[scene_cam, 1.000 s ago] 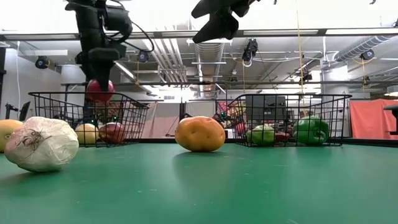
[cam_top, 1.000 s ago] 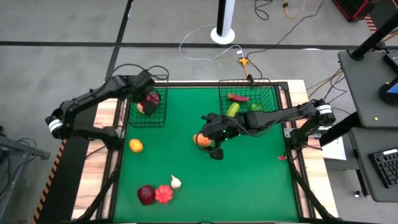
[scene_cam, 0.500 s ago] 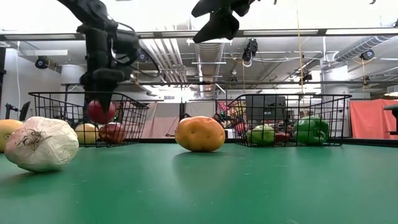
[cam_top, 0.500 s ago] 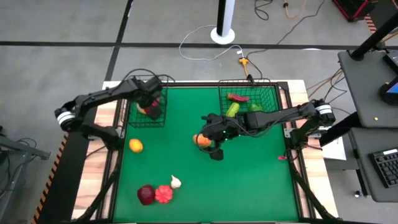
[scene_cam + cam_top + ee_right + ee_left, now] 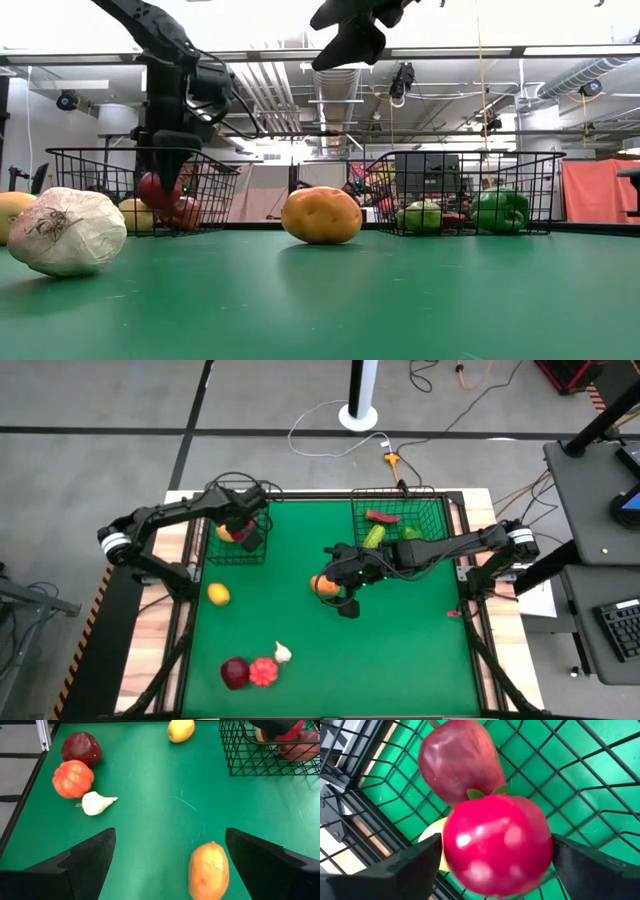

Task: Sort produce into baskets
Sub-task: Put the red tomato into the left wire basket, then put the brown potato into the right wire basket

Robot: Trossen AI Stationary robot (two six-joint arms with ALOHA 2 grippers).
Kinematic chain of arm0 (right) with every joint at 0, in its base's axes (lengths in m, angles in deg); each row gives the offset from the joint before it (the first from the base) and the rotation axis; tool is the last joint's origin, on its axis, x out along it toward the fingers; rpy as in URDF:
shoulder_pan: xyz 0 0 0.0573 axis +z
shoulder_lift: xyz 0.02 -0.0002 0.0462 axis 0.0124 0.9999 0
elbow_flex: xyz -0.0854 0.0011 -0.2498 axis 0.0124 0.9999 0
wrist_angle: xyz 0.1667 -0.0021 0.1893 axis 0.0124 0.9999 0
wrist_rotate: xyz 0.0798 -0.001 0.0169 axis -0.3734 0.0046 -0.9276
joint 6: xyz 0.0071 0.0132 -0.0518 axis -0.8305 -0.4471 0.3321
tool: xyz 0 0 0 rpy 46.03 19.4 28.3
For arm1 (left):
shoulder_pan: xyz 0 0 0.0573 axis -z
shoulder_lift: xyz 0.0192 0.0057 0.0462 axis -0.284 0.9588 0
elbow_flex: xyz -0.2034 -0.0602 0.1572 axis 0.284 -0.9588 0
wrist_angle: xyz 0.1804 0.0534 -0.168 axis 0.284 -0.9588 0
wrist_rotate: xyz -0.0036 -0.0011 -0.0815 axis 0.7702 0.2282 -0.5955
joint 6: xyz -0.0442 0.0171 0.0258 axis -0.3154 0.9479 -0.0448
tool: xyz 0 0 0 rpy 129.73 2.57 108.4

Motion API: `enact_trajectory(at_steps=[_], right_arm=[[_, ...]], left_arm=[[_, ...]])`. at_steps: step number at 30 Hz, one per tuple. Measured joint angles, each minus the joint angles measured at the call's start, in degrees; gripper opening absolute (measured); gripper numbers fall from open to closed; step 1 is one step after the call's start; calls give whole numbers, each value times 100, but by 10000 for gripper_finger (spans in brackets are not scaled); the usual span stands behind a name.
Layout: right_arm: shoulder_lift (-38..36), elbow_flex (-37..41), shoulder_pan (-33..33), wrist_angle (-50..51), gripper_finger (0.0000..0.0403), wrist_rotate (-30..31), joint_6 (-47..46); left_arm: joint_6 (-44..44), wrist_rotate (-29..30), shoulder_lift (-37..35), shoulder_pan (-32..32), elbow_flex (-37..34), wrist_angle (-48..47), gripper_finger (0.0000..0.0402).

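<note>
My left gripper [image 5: 248,532] is open around a bright red apple [image 5: 496,845] and reaches down inside the left wire basket [image 5: 212,556]; in the low view the apple [image 5: 158,190] is below the basket's rim [image 5: 100,152]. A darker red apple [image 5: 457,762] and a yellow fruit [image 5: 432,832] lie on the basket floor under it. My right gripper [image 5: 170,865] is open, high over an orange-yellow potato-like piece [image 5: 325,585] on the mat. The right basket [image 5: 445,500] holds green and red pieces. My left gripper has the bright red apple between its two fingers, one on each opposite side [image 5: 451,847]. The fingers come from above, pointing down. The apple is inside the basket over the other fruits; whether it touches them I cannot tell.
A yellow lemon [image 5: 218,594] lies at the left of the mat. A dark maroon piece [image 5: 234,673], a red-orange ribbed piece [image 5: 263,672] and a white garlic [image 5: 283,652] lie near the front edge. The green mat between them is open.
My left gripper has gone down into the left basket with the red apple, which has dropped from above the rim to below it. My right gripper has kept still.
</note>
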Motion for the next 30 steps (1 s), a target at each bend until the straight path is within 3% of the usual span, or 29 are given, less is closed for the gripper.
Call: enact_trajectory(at_steps=[10,21,26,30], right_arm=[[0,43,0,-1,368,-2,-20],[0,45,-2,-5,368,2,-33],[7,45,-2,-3,368,7,-109],[33,54,-2,41,368,124,-31]], left_arm=[[-14,0,-196,15,0,-54,350],[-391,0,-1095,149,170,-424,350],[-928,-220,-1734,641,182,-403,350],[-1513,-201,-2215,1530,113,-213,350]])
